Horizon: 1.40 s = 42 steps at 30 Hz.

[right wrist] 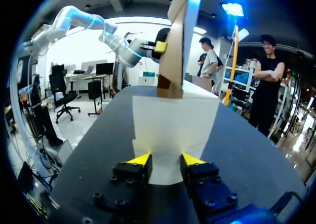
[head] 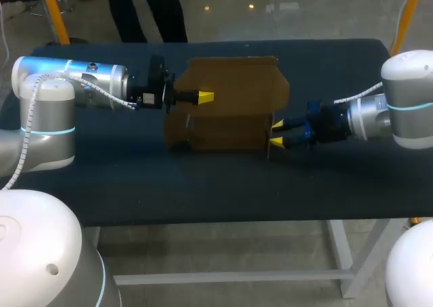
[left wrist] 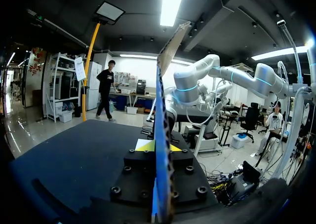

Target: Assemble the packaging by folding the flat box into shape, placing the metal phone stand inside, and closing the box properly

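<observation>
The brown cardboard box (head: 230, 128) stands partly folded in the middle of the table, with one panel raised along its far side. My left gripper (head: 205, 97) is shut on that raised panel. In the left wrist view the panel (left wrist: 165, 61) runs edge-on between the yellow tips of the left gripper (left wrist: 159, 146). My right gripper (head: 276, 132) sits at the box's right end with its fingers apart. In the right wrist view a pale flap (right wrist: 170, 120) stands upright just ahead of the open right gripper (right wrist: 165, 160), and the upright cardboard (right wrist: 175, 61) stands ahead. No phone stand shows in any view.
The dark table (head: 203, 185) has bare cloth in front of the box and at both ends. Its front edge runs near the two arm bases.
</observation>
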Each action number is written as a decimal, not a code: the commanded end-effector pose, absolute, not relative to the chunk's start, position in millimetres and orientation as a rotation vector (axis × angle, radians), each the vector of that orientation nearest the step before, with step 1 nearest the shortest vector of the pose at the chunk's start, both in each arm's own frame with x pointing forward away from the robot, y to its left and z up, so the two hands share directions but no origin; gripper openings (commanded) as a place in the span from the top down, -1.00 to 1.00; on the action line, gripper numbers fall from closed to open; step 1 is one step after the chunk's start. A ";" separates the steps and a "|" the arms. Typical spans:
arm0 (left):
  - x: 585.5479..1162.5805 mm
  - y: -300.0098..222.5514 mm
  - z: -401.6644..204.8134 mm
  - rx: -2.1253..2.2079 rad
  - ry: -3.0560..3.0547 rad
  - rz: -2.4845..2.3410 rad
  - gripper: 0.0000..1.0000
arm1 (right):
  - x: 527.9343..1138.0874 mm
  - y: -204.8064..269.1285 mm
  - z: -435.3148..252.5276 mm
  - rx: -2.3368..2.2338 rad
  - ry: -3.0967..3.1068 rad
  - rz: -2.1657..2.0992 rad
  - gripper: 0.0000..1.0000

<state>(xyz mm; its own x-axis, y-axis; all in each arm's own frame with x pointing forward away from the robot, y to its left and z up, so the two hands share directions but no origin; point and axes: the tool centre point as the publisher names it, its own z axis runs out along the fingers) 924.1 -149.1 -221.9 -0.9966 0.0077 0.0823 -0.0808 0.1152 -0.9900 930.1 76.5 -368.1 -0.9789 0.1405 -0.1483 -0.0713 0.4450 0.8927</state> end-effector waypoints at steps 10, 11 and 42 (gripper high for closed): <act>924.7 -149.0 -224.5 0.071 -2.292 2.044 1.00 | 931.8 76.3 -371.6 0.142 2.463 1.573 0.17; 924.7 -149.0 -224.5 0.071 -2.292 2.044 1.00 | 932.1 76.3 -371.5 0.150 2.459 1.574 0.18; 924.7 -149.0 -224.5 0.071 -2.292 2.044 1.00 | 939.8 87.4 -367.1 0.482 2.283 1.600 0.12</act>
